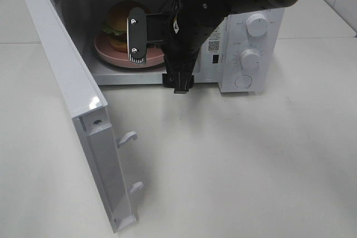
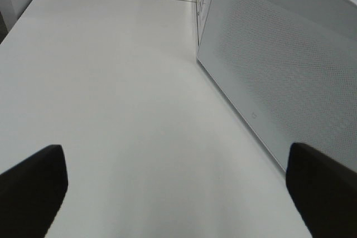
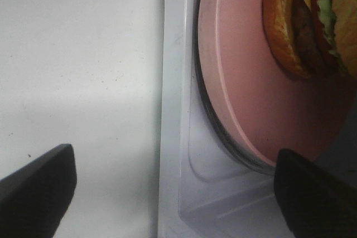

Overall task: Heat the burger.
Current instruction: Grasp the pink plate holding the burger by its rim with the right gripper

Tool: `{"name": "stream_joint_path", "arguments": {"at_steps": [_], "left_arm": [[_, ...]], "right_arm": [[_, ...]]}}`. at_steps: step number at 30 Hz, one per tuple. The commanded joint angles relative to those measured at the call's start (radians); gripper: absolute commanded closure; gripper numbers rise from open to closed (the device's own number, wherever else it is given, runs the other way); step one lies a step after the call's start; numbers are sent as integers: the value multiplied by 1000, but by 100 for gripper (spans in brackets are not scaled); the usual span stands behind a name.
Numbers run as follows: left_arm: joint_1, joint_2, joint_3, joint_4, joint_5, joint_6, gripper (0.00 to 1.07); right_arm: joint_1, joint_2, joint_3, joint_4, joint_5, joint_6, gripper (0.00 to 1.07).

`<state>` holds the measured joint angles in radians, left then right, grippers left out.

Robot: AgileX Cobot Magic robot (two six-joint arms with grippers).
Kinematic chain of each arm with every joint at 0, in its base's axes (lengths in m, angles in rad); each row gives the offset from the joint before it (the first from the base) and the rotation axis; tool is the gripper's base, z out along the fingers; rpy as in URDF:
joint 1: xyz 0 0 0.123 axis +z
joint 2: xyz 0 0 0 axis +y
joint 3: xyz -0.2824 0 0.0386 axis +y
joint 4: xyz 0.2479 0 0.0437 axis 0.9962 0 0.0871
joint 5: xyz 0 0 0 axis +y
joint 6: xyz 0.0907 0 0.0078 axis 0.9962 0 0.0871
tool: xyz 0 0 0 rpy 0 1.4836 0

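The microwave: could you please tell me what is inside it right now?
Inside the microwave a burger sits on a pink plate. The right gripper and its arm cover the right part of the cavity, so whatever lies there cannot be seen.

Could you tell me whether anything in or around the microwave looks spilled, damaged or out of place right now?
Nothing stands out. The burger sits upright on the pink plate inside the microwave, whose door hangs wide open. No spills show on the table.
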<state>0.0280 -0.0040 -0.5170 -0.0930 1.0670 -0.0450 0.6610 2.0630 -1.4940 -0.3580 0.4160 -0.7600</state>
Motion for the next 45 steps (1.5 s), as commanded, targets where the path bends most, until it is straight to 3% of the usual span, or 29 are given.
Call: {"name": "stream_joint_path", "arguments": {"at_steps": [1, 24, 45], "left_arm": [[1, -7, 0, -7, -2, -3, 6], [1, -7, 0, 4, -2, -4, 6], [1, -7, 0, 12, -1, -5, 6]], "right_arm": [[5, 26, -32, -7, -12, 20, 15], [-7, 267, -292, -7, -44, 80, 18], [-32, 347, -341, -11, -76, 68, 23]]}}
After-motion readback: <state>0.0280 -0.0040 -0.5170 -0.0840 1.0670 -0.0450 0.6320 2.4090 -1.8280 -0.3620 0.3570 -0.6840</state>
